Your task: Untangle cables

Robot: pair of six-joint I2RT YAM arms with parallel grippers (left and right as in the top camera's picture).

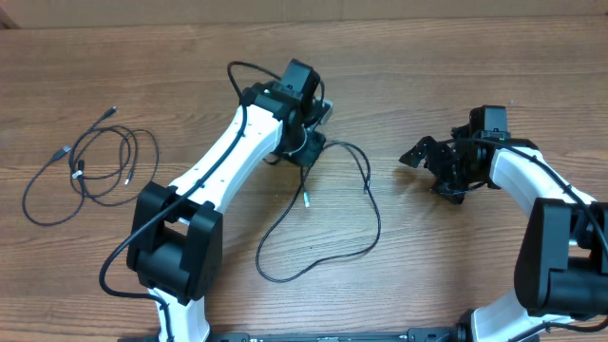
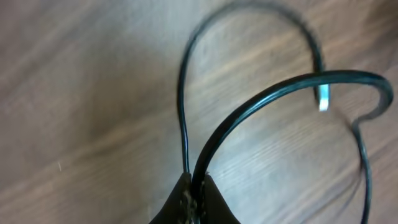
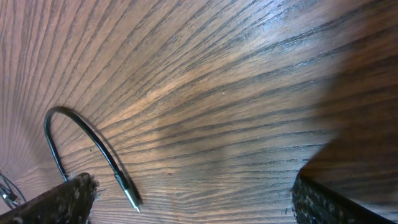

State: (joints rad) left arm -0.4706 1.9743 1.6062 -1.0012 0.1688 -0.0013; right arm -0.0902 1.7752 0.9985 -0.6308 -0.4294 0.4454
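One black cable [image 1: 372,214] lies in a wide loop at the table's middle, its silver plug [image 1: 306,199] inside the loop. My left gripper [image 1: 310,144] is shut on the upper end of this cable. In the left wrist view the fingertips [image 2: 186,202] pinch the cable [image 2: 261,99], which arches away past a silver plug tip [image 2: 323,99]. More cables [image 1: 100,166] lie in a loose tangle at the far left. My right gripper [image 1: 427,169] hovers open to the right of the loop, holding nothing. The right wrist view shows a cable end [image 3: 93,140] with its plug [image 3: 129,194] beside the left finger [image 3: 59,202].
The table is bare brown wood [image 1: 446,66]. Thicker black wires run along the white left arm [image 1: 214,166] down to its base [image 1: 176,252]. The right arm's base [image 1: 560,261] stands at the lower right.
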